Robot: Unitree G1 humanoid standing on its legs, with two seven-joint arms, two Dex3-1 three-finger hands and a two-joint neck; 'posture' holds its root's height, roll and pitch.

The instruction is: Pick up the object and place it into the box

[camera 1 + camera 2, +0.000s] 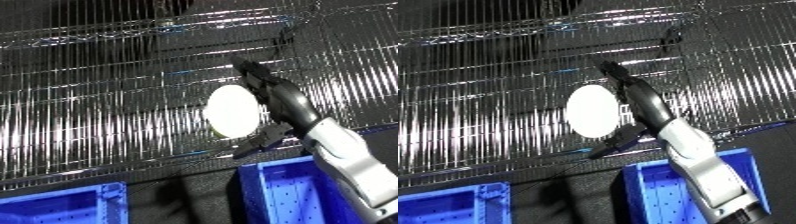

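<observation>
We see the right hand [275, 102] raised over the wire shelf [98, 110], its white and silver forearm [355, 160] climbing from the lower right corner of the view up and to the left. The black fingers [253, 75] reach over the far right edge of a white round object [233, 111], and the thumb [258, 142] comes in under its near edge, so the hand is open round the object and not yet closed on it. The object is a smooth, pale, oval-looking disc that faces us; we cannot tell what it is made of, nor whether its lower rim touches the wires of the shelf or hangs just above them. It lies near the middle of the shelf, a little to the right, with bright glints on the metal rods all around it. Nearer to us, below the shelf's front edge, stand two blue bins: one bin on the right [284, 190], directly under the forearm, with a perforated floor, and another bin on the left [62, 202] at the lower left corner, a dark gap between them. The object is well apart from the left bin and sits just beyond the far rim of the right one. The wrist is bent so the palm turns leftward toward the object.
</observation>
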